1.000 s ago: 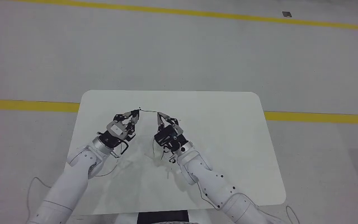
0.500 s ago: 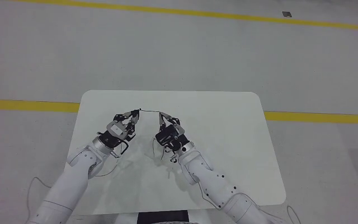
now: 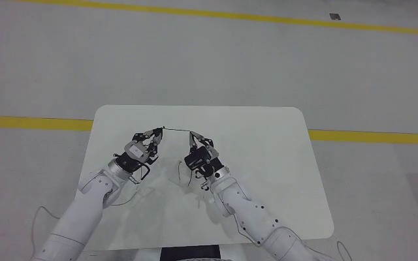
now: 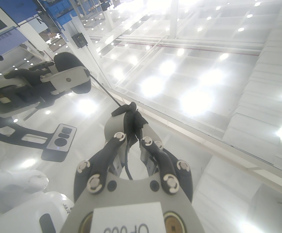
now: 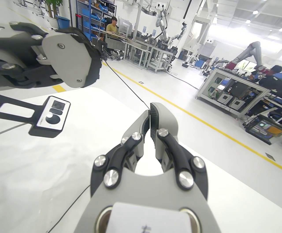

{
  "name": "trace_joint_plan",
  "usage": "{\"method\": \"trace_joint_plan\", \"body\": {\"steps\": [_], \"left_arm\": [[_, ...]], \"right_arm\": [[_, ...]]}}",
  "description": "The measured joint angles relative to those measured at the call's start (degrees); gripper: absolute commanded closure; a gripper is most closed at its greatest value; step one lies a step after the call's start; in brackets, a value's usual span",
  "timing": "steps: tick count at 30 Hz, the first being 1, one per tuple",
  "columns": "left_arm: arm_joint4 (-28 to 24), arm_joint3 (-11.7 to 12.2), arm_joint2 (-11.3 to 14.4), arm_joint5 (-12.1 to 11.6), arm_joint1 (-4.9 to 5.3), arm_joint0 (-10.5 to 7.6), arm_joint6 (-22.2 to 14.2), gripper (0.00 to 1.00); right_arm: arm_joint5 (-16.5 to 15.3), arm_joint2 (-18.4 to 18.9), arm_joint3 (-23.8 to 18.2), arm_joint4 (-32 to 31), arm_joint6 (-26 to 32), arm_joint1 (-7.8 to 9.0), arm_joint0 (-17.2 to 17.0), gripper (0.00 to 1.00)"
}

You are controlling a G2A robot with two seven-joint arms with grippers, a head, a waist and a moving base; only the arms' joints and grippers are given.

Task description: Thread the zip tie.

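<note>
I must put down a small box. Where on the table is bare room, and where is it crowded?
Bare: the right part of the table, from the right gripper to the right edge, and the strip along the far edge. Crowded: left of centre, where the left gripper and right gripper hold the zip tie stretched between them.

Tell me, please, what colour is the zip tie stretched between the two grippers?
Black; the zip tie shows best in the right wrist view.

We are in a robotics workshop.
We see yellow floor lines (image 3: 366, 136), framed workbenches (image 5: 233, 94), blue bin shelves (image 5: 92, 11), other robot arms (image 5: 162, 19).
</note>
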Motion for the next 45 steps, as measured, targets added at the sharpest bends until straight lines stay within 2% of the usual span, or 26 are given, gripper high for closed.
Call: {"method": "trace_joint_plan", "body": {"steps": [9,10,11,12,14,27,30,35,39,45], "left_arm": [[0.00,0.00,0.00,0.00,0.00,0.00,0.00,1.00],[0.00,0.00,0.00,0.00,0.00,0.00,0.00,1.00],[0.00,0.00,0.00,0.00,0.00,0.00,0.00,1.00],[0.00,0.00,0.00,0.00,0.00,0.00,0.00,1.00],[0.00,0.00,0.00,0.00,0.00,0.00,0.00,1.00],[0.42,-0.53,-0.13,-0.37,0.02,-0.10,0.24,1.00],[3.07,-1.39,-1.29,-0.41,0.40,-0.13,-0.90,1.00],[6.23,-3.08,-2.55,0.02,1.14,0.07,-2.93,1.00],[4.75,-5.08,-1.93,0.00,1.86,0.22,-5.18,1.00],[4.42,-5.08,-1.71,0.00,1.98,0.20,-5.52,1.00]], "right_arm": [[-0.35,3.64,-0.71,0.74,-0.35,0.64,-2.23,1.00],[-0.61,4.27,-0.79,0.96,-0.51,0.73,-2.54,0.97],[-1.17,5.13,-0.91,1.41,-0.59,0.87,-3.01,0.62],[-2.18,5.70,-1.07,1.91,-0.54,1.00,-3.34,0.00],[-4.61,6.42,-1.16,1.95,-0.20,1.22,-3.56,0.00],[-5.03,7.19,-1.52,3.05,0.03,1.17,-3.84,0.00],[-8.42,11.34,-2.48,11.76,-0.29,1.37,-4.81,0.00],[-16.19,18.60,-4.30,26.03,1.00,2.06,-6.67,0.00],[-22.41,21.69,-5.58,35.24,4.64,2.30,-7.52,0.00],[-22.19,21.67,-5.58,35.21,4.60,2.30,-7.50,0.00]]}}
